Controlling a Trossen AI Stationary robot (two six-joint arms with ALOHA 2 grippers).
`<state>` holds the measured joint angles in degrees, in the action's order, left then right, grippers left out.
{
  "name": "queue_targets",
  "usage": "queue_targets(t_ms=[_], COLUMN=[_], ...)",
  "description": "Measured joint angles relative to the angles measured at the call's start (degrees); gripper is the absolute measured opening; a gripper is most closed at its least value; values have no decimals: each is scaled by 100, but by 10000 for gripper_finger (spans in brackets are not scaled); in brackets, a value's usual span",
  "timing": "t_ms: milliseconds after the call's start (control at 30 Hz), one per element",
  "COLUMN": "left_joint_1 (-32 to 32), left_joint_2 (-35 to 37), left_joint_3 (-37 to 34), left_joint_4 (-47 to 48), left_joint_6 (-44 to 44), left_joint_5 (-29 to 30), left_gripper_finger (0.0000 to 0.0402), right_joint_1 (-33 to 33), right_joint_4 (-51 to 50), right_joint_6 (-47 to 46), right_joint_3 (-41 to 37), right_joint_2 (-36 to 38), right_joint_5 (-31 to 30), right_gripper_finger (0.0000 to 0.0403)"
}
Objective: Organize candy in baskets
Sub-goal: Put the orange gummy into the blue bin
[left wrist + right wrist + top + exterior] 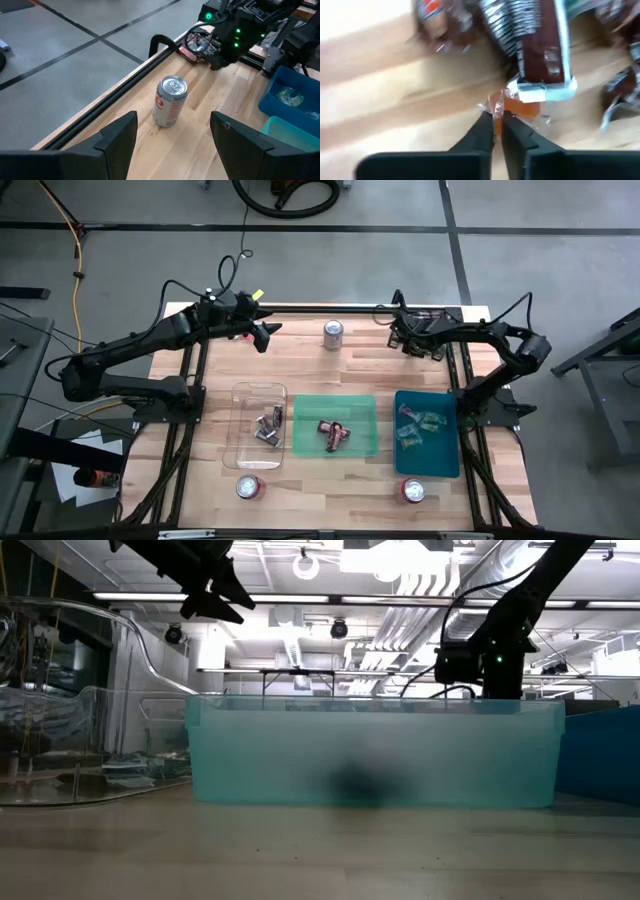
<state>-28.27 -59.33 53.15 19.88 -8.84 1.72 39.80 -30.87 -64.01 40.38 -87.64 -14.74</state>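
Note:
A pile of candy (pixel 425 330) lies on the wood at the table's far right (pixel 196 45). My right gripper (pixel 407 342) points down at the pile's near-left edge, shut on a small orange candy (pixel 524 108) in clear wrap. Beside it lies a maroon candy (pixel 540 50). The clear basket (pixel 260 426), the green basket (pixel 335 426) and the blue basket (pixel 427 432) stand in a row across the middle, each with some candy in it. My left gripper (pixel 266 335) hangs open above the far left of the table (pixel 172 145), touching nothing. My right gripper pinches the twisted end of the orange candy's clear wrapper (pixel 493 107) between its two fingertips (pixel 482 125). The fingers come from above, slanting down. The candy lies on the wood, its other side under the end of the maroon wrapper.
A silver can (pixel 333 333) stands at the far middle, between the two grippers (pixel 170 100). Two more cans (pixel 250 487) (pixel 413 491) stand near the front edge. The black frame rail (pixel 125 95) runs along the far edge. Bare wood lies in front of the baskets.

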Motion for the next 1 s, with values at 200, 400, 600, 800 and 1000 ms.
queue_targets(t_ms=[200, 400, 600, 800, 1000], left_joint_1=[0, 0, 2, 4, 6], left_joint_2=[0, 0, 0, 0, -2], left_joint_3=[-2, -2, 0, -1, -2], left_joint_4=[2, -2, -20, -53, -341], left_joint_6=[-9, -88, -176, -415, -468], left_joint_5=[-214, -276, -292, -795, -826], left_gripper_finger=[239, 239, 239, 239, 239], right_joint_1=[-625, -1211, -1715, -2176, -2421], right_joint_4=[23, 137, 157, 178, 586], right_joint_6=[121, 524, 747, 994, 1475], right_joint_3=[7, 0, 0, 0, 0], right_joint_2=[2, 110, 694, 1513, 2021], right_joint_5=[176, 197, 27, -376, -680], right_gripper_finger=[23, 5, 3, 2, 2])
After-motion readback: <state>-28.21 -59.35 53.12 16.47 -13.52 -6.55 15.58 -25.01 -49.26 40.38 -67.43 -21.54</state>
